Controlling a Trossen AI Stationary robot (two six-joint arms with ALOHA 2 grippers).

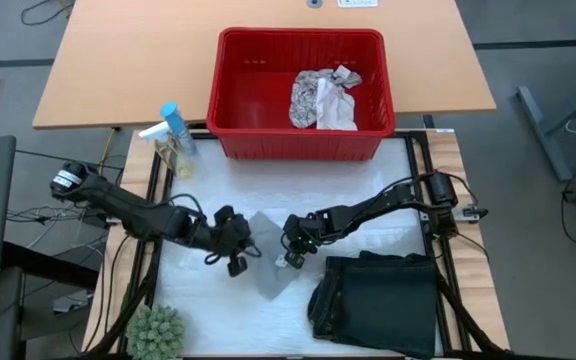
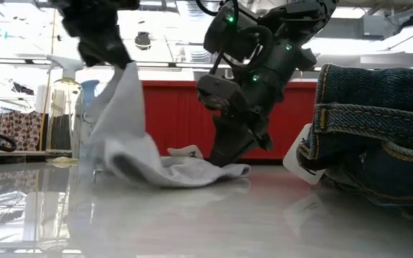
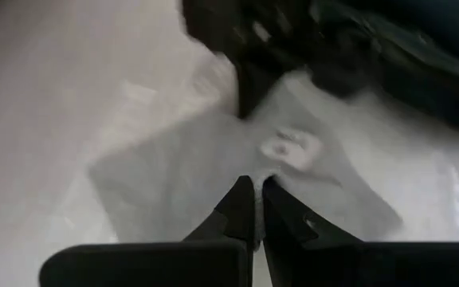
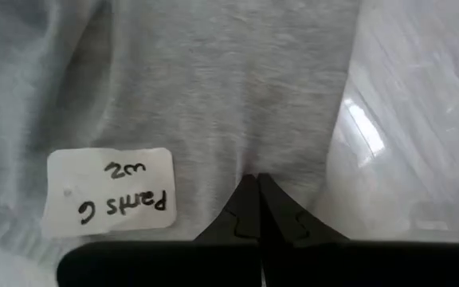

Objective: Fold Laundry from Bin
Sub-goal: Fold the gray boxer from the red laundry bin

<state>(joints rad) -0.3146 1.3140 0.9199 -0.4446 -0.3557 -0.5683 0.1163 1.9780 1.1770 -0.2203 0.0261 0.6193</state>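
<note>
A small whitish cloth (image 1: 271, 262) lies mid-table between my two grippers. A white label with handwriting (image 4: 110, 195) is on it. My left gripper (image 1: 240, 250) is shut on the cloth's left end and holds it raised (image 2: 124, 75). My right gripper (image 1: 293, 252) is shut on the cloth's right end, low at the table (image 2: 224, 159). The dark garment (image 1: 378, 295) lies folded at the near right. The leaf-patterned cloth (image 1: 320, 97) lies in the red bin (image 1: 298, 33) at the far side. My left gripper pinches the cloth's left end (image 3: 249, 163) between its two fingers. That end is lifted above the table. The cloth hangs slack from the fingers (image 2: 113, 57) down to the tabletop, where its remainder lies. My right gripper pinches the cloth (image 4: 249, 159) between its two fingers, a little beside the white label. The fingers (image 2: 228, 147) slant down from the table's right. This end of the cloth stays low on the table.
A spray bottle (image 1: 173, 135) stands at the far left beside the bin. A green plant (image 1: 156, 332) sits at the near left corner. The folded dark garment fills the near right (image 2: 371, 136).
</note>
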